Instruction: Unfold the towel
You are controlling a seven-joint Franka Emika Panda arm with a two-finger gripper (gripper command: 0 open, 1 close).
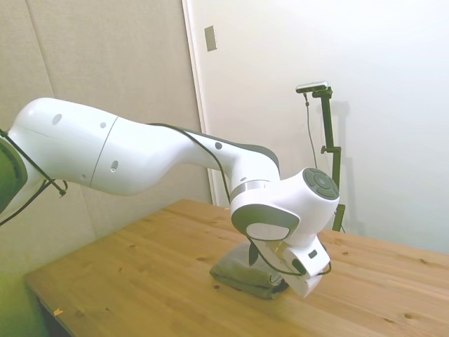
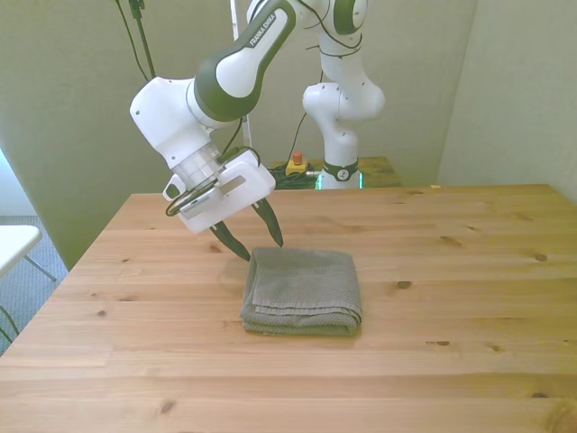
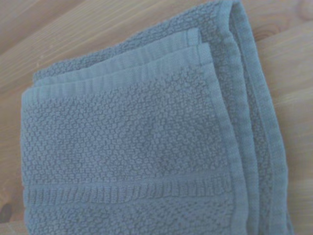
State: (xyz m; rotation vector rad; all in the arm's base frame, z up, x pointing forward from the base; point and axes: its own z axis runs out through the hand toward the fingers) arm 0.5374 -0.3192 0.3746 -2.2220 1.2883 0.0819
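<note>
— Item one?
— Wooden table (image 2: 469, 271), knotted planks, pale finish.
— Item two?
— Small red-and-yellow object (image 2: 295, 163) behind the far edge; white furniture corner (image 2: 13, 242), front view's left.

Soft grey-taupe cloth towel (image 2: 302, 290) with nubbly matt weave and flat ribbed hems, pale wooden desk (image 2: 469, 271) with knots and smooth grain, glossy white plastic arm (image 2: 198, 108), dark fingers on the hand (image 2: 255, 242)
</note>
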